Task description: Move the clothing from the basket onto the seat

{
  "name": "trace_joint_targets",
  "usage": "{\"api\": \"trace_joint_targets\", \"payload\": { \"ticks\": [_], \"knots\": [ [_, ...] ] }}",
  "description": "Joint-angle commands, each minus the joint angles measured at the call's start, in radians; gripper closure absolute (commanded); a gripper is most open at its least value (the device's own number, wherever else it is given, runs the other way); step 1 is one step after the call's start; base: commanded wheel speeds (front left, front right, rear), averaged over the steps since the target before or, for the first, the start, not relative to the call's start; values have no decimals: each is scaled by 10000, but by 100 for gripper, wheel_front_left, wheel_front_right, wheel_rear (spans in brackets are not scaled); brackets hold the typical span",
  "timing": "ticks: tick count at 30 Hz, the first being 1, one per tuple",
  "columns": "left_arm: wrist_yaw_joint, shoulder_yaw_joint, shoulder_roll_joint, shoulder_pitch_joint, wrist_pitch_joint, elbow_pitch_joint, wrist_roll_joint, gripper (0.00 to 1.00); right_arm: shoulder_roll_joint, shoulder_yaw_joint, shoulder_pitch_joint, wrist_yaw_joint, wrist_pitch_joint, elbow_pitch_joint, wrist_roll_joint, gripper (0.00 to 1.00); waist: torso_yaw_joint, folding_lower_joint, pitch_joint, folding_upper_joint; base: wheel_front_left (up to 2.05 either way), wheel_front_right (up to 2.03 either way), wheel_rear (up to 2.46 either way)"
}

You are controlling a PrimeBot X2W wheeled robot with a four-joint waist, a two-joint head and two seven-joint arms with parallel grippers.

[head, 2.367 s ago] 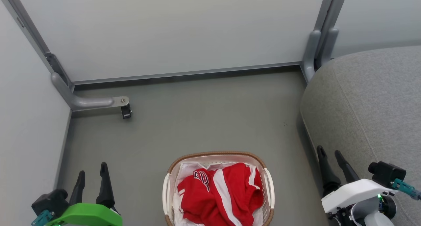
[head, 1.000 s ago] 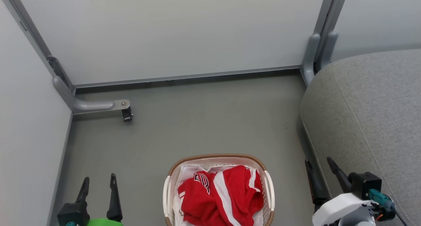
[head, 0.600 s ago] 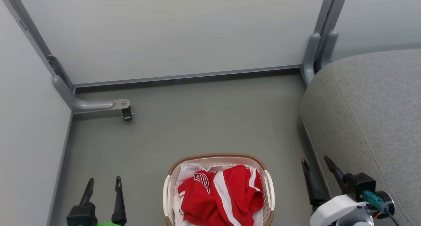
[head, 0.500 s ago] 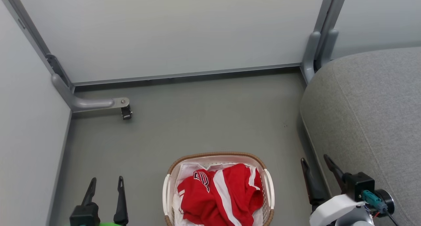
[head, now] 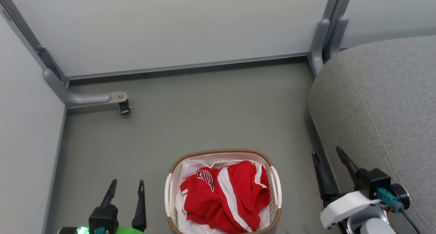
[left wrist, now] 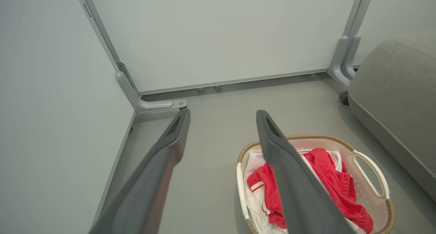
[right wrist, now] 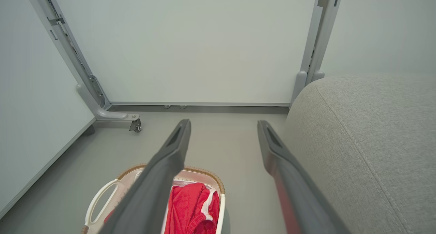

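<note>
Red clothing lies bunched in the basket, whose long axis runs from left to right, near the seat. My left claw and right claw gape wide, holding and touching nothing.

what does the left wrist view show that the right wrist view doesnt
Left wrist view: the left gripper open, one whole handle of the basket, the white liner beside the clothing, a small wheel beside the seat.
Right wrist view: the right gripper open, the seat's broad top, a caster on the partition foot.
Both: basket, red clothing, seat, grey floor, pale partition panels.
</note>
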Motion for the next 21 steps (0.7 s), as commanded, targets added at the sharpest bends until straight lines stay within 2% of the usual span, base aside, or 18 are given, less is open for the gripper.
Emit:
{"api": "trace_joint_targets", "payload": {
  "ticks": [1, 21],
  "knots": [
    [-40, -82, 13, -322, -7, 42, 88, 0, 8, -27, -226, -3, -44, -113, -44, 0, -71, 0, 260, -1, 0, 0, 0],
    [-215, -1598, 13, -2795, -7, 1190, -536, 0, -69, 186, -2015, -3, -32, -1276, -100, 0, -828, 0, 2988, -1, 0, 0, 0]
  ]
}}
